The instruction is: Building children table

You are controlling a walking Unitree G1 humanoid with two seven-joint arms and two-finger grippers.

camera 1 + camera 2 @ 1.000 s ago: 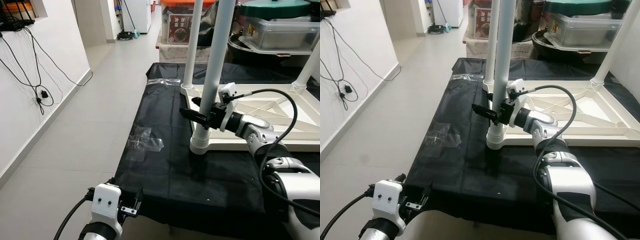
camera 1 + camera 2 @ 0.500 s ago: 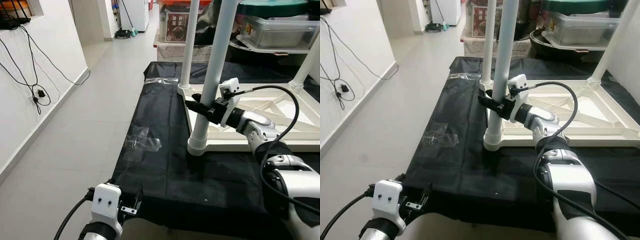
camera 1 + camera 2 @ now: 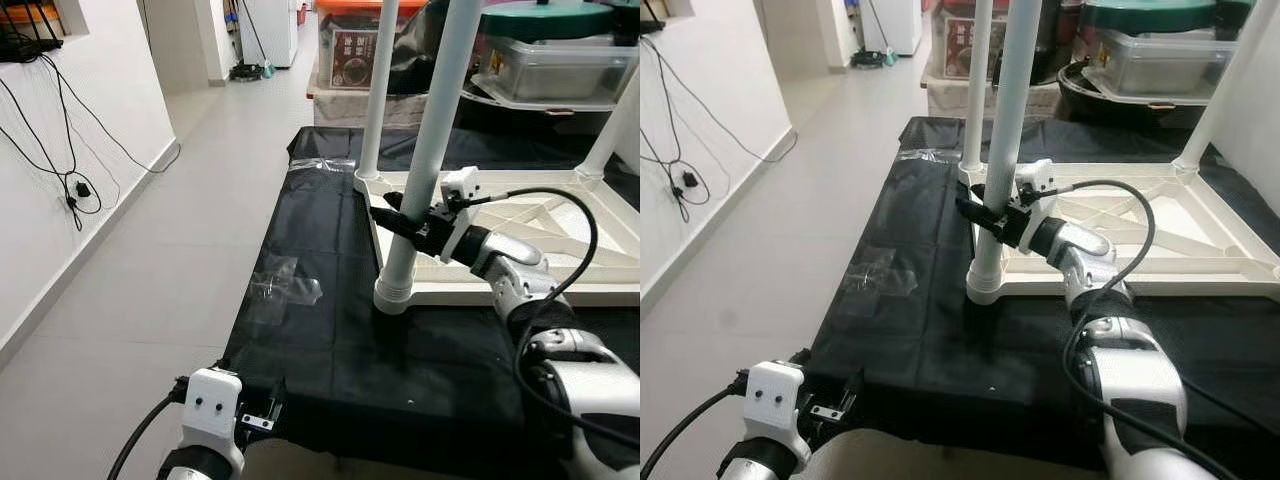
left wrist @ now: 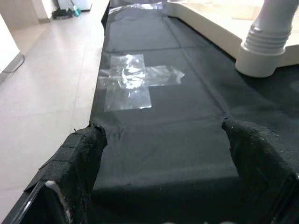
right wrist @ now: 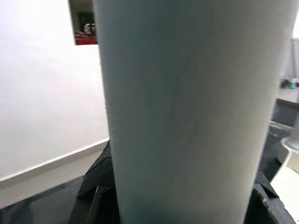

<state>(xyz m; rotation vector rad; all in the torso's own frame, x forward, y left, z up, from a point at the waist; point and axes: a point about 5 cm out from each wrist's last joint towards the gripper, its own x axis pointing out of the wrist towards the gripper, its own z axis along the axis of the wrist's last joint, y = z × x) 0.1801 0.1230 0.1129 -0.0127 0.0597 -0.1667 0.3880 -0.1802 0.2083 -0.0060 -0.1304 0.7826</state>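
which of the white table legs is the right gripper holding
The near-corner leg, closest to the robot at the upturned tabletop's front left corner. The right gripper is clamped around it; the other two legs stand free farther back.

Child's table, inverted: the cream tabletop point(image 3: 560, 290) lies face down on a black cloth point(image 3: 330, 340), its ribbed underside showing diagonal braces. White cylindrical legs stand upright from its corners. The near-corner leg point(image 3: 425, 150) rises from a ringed collar point(image 3: 394, 297) seated at the tabletop's corner nearest the cloth's left edge. A second leg point(image 3: 378, 90) stands at the corner behind it, and a third leg point(image 3: 612, 140) slants at the far right corner.
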